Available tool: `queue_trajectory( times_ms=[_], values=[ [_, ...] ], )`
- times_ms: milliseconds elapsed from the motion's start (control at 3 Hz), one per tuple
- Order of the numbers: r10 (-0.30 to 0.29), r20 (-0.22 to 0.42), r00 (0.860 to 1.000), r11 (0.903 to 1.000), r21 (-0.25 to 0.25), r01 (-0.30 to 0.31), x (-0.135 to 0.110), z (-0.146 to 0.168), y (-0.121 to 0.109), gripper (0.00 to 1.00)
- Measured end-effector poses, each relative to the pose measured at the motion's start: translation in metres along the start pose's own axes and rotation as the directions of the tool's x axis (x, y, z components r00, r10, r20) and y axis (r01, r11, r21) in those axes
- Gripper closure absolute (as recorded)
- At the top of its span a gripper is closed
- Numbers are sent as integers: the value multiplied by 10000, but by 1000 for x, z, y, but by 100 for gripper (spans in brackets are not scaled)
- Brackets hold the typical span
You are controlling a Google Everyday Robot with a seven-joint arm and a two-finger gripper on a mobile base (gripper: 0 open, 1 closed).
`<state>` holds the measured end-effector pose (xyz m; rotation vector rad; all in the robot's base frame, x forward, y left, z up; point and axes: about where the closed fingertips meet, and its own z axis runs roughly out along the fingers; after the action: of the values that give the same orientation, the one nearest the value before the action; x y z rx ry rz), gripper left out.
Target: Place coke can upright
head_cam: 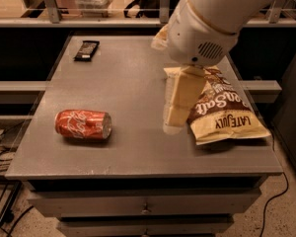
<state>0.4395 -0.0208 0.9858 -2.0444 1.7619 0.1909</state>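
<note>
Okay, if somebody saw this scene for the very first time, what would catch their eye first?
The big white arm fills the upper right, its gripper hanging over the middle of the table, just left of the chip bag. Next comes the red coke can, lying on its side near the front left. A small dark packet sits at the back left.

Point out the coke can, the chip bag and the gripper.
coke can [83, 125]: camera view, middle of its red side.
chip bag [226, 113]: camera view, printed front.
gripper [171, 126]: camera view, lower tip, beside the chip bag.
</note>
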Motion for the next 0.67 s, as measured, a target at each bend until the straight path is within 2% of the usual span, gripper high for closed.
queue_trajectory(
  times_ms=[333,667],
  values=[
    [-310,152,9994,9995,-18,311,-31,21,-9,0],
    [-325,437,9985,9994,114,320,-61,43,-26,0]
  ],
)
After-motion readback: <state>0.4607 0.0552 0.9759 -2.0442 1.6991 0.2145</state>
